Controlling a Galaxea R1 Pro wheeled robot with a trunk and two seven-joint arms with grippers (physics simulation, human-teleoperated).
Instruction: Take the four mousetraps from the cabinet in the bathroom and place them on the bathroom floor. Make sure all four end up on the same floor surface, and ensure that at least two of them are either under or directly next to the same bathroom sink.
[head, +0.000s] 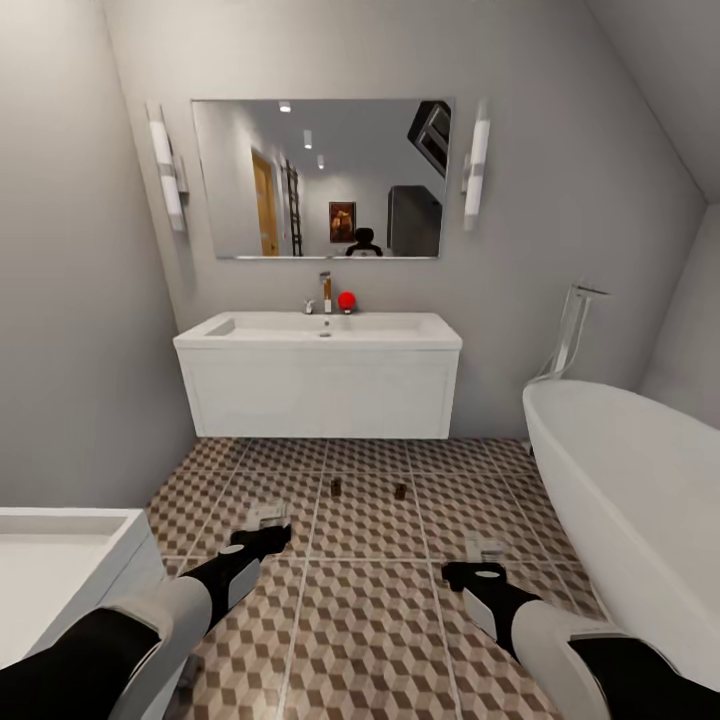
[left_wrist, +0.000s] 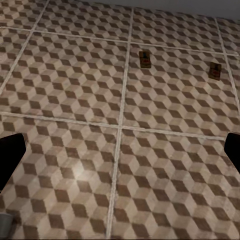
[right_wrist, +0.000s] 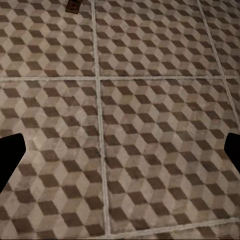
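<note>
mousetraps (head: 337, 488) (head: 400, 491) on floor before sink (head: 320, 328) | bathtub (head: 620, 480) right | both grippers spread, empty

From the head camera I see my two arms as smooth tubes in alternating bands: glossy black at the near end, then a rounded white-grey shell, then black again toward the wrist. The left claw (head: 268, 517) ends in pale grey, boxy finger parts on a black wrist block; the right claw (head: 486, 551) looks the same, with a small white patch on its black housing. In each wrist camera, my fingers (left_wrist: 9, 152) show as plain matte black wedges, without markings, screws or cables I can make out.
</note>
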